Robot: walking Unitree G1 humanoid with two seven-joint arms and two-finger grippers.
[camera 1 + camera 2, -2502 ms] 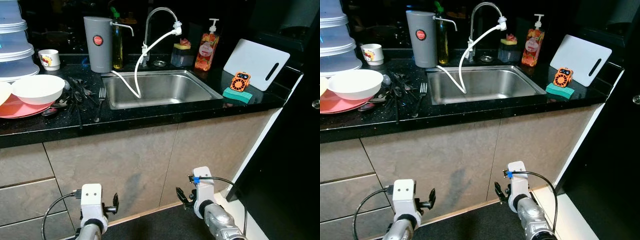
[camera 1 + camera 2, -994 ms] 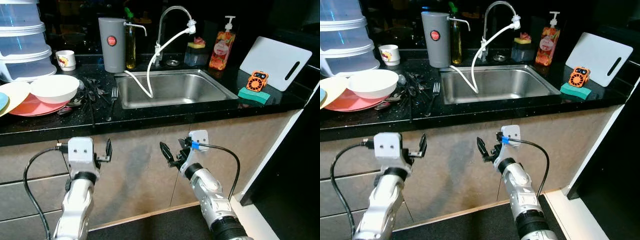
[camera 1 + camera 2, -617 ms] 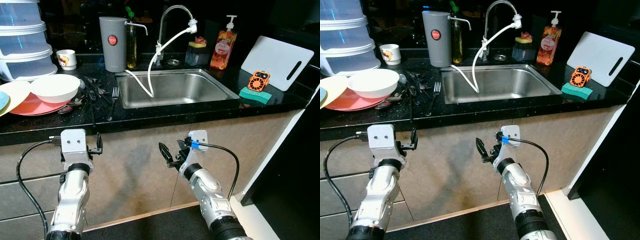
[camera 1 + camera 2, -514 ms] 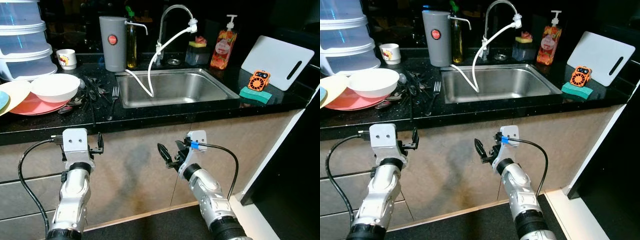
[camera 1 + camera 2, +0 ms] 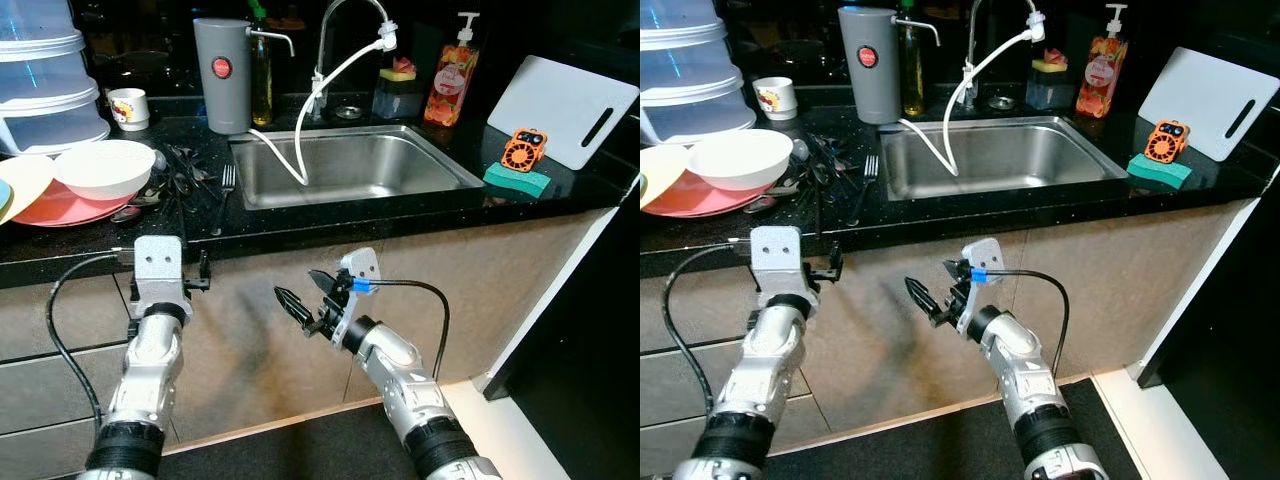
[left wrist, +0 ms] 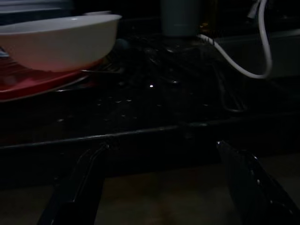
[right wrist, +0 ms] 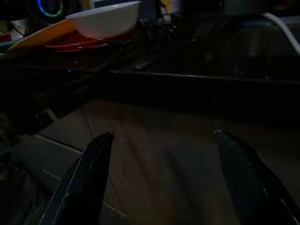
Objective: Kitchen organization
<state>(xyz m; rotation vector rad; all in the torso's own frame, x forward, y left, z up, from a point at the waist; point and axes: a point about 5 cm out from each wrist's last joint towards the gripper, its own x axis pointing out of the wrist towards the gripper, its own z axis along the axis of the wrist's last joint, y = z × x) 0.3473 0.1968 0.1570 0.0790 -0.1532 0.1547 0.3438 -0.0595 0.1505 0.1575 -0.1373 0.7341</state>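
Both end effectors, left (image 5: 203, 272) and right (image 5: 300, 296), gape empty below the black speckled bench (image 5: 300, 225); next I'd reach toward the white ceramic bowl (image 5: 104, 168) at ten o'clock.

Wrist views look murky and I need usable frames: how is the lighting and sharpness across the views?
Eye views: bright, sharp, glare on the sink. Left wrist view: very dark, only the white bowl and hose lit. Right wrist view: dim, soft, open fingers in silhouette.

Glossy black stone and brushed steel

The counter (image 5: 300, 225) is polished, speckled black stone; the sink (image 5: 350, 165) is satin stainless steel, the faucet (image 5: 335, 30) bright chrome. The bowl (image 5: 105, 168) looks glazed white, the cutting board (image 5: 560, 110) matt white plastic, the cabinet fronts (image 5: 270, 320) matt beige.
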